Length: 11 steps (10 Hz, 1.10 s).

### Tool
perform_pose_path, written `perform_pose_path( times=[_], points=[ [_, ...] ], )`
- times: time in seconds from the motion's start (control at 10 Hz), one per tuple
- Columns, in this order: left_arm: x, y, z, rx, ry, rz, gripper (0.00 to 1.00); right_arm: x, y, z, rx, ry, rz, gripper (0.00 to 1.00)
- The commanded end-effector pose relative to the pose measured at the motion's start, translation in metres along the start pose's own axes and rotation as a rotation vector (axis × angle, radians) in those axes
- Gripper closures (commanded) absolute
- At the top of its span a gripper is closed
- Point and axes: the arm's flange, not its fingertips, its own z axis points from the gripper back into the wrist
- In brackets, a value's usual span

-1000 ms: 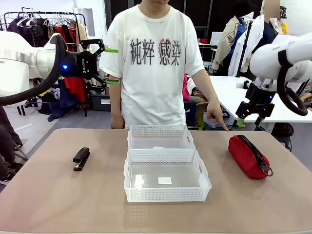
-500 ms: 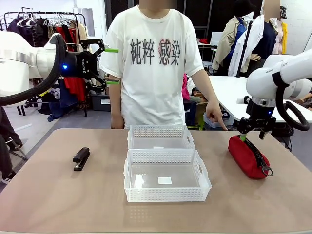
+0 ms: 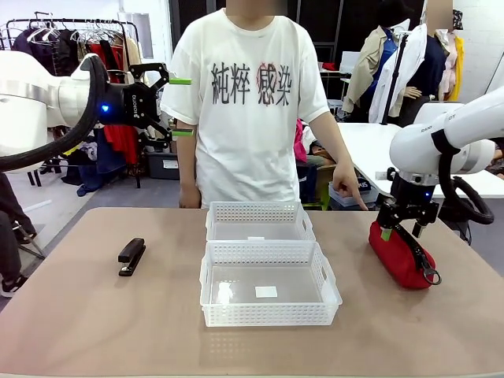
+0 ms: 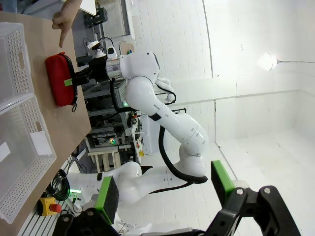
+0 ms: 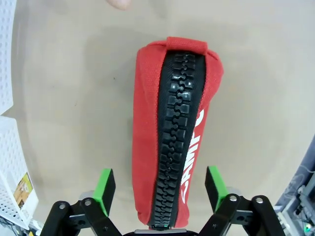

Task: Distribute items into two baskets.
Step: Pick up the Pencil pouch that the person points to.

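A red pouch (image 3: 398, 253) with a black zipper lies on the table's right side. My right gripper (image 3: 402, 231) is low over its far end, open. In the right wrist view the green pads (image 5: 104, 189) stand either side of the pouch (image 5: 170, 123) with small gaps. A black stapler (image 3: 131, 256) lies at the left. Two white baskets sit mid-table, the smaller one (image 3: 256, 211) behind the larger (image 3: 268, 313). My left gripper (image 3: 180, 106) hangs open high at the left, holding nothing. Its wrist view shows the left gripper (image 4: 165, 187), the pouch (image 4: 56, 81) and the baskets (image 4: 19, 64).
A person in a white T-shirt stands at the far edge, one hand (image 3: 346, 189) pointing down near the pouch; that fingertip (image 5: 118, 4) shows just beyond the pouch's far end. Bare tabletop (image 3: 94, 323) lies in front of the stapler and baskets.
My right arm has come down and left from above the table's right edge, so its open fingers now straddle the pouch. The left arm, stapler, baskets and the person's hand have stayed put.
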Motion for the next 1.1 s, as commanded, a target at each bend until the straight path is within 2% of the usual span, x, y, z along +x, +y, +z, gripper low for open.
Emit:
perform_pose_path(
  times=[0.0, 0.3, 1.0],
  points=[
    [0.0, -0.002, 0.0, -0.001, 0.0, -0.003, 0.0, -0.002, 0.003, 0.002, -0.052, 0.001, -0.004, 0.39],
    [0.0, -0.002, 0.0, -0.001, 0.0, -0.003, 0.0, -0.001, -0.001, 0.004, -0.069, -0.002, -0.018, 0.99],
    [0.0, -0.002, 0.0, -0.001, 0.0, -0.003, 0.0, -0.003, -0.006, 0.018, -0.054, -0.01, -0.053, 1.0]
  ],
)
